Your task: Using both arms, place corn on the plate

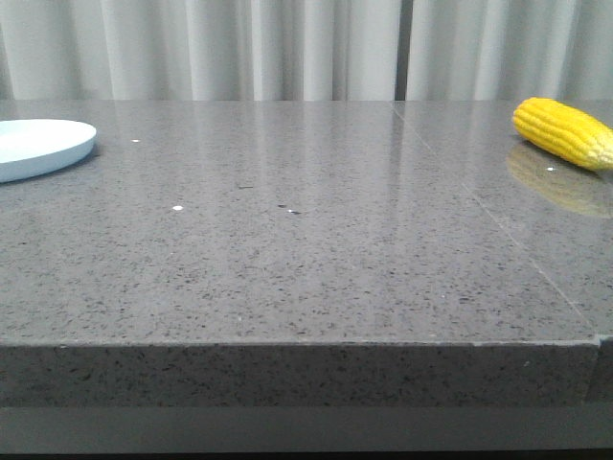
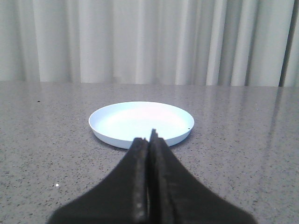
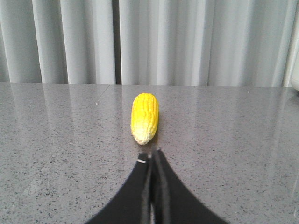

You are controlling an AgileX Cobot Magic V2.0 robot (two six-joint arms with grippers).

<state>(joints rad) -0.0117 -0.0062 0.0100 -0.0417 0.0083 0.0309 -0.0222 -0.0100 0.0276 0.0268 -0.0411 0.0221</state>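
The plate sits at about nine o'clock on the grey speckled table, cut by the front view's edge, and it holds nothing; its pale blue-white surface is bare. The corn lies well apart from it at about three o'clock, flat on the table, its reflection showing beneath. The left tool is well above the table, fingers pressed together with no gap, holding nothing, pointing at the plate's near rim. The right tool is likewise fully closed and unloaded, aimed at the cob's paler tip just beyond it. No writing is readable.
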